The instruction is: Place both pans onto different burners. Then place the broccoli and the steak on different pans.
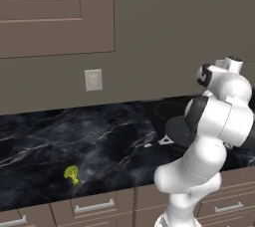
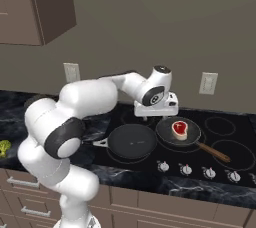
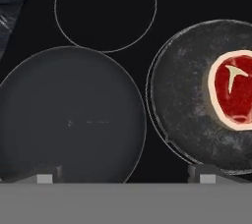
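Step in hand: both pans sit on separate burners and the steak is placed, so I judge the broccoli leg is now due.
Speckled pan point(image 2: 179, 132): on the middle burner of the cooktop point(image 2: 220, 144), wooden handle pointing toward 4 o'clock in the right base view.
Steak point(image 2: 179, 128): lies flat inside the speckled pan, a little off centre.
Black pan point(image 2: 132, 142): on the neighbouring burner at 9 o'clock of the speckled pan, nothing in it.
Free burner point(image 3: 105, 11): a bare ring at 12 o'clock of the black pan in the hand view.
Claw point(image 3: 123, 173): hovers above the gap between the two pans, tips spread wide and holding nothing.
Broccoli point(image 1: 72, 174): on the marble desk point(image 1: 99, 141), well apart from the cooktop, toward 9 o'clock of it and near the front edge.
Next move: it likely calls for a long swing across to the floret, a gentle pinch on its small bumpy head, then a carry to the black pan.
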Tool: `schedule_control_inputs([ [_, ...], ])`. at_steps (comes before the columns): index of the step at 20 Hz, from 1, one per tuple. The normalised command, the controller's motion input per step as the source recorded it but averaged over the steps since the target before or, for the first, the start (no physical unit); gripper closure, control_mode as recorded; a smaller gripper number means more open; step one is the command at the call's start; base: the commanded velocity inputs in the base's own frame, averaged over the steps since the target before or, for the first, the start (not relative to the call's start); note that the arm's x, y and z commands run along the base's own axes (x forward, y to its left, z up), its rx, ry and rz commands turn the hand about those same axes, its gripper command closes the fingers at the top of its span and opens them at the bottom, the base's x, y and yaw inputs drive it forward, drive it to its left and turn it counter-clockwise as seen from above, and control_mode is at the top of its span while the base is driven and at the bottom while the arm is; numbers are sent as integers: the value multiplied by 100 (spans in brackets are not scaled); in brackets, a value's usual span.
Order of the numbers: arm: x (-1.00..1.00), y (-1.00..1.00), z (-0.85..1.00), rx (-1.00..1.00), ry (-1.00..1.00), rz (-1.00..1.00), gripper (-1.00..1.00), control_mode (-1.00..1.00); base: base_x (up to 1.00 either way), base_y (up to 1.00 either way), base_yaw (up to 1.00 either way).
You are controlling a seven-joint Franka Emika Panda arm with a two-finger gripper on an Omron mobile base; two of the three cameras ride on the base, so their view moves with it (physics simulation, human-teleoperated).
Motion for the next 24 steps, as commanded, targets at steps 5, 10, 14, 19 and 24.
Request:
schedule_control_inputs([
  [5,-5,69,29,0,4,-3,-100,-100,0,0,0],
  [10,0,66,41,0,3,-5,-100,-100,0,0,0],
  [14,0,61,36,0,5,-4,-100,-100,0,0,0],
  [19,-15,58,6,0,6,-2,-100,-100,0,0,0],
  [24,-19,58,1,0,4,-2,-100,-100,0,0,0],
])
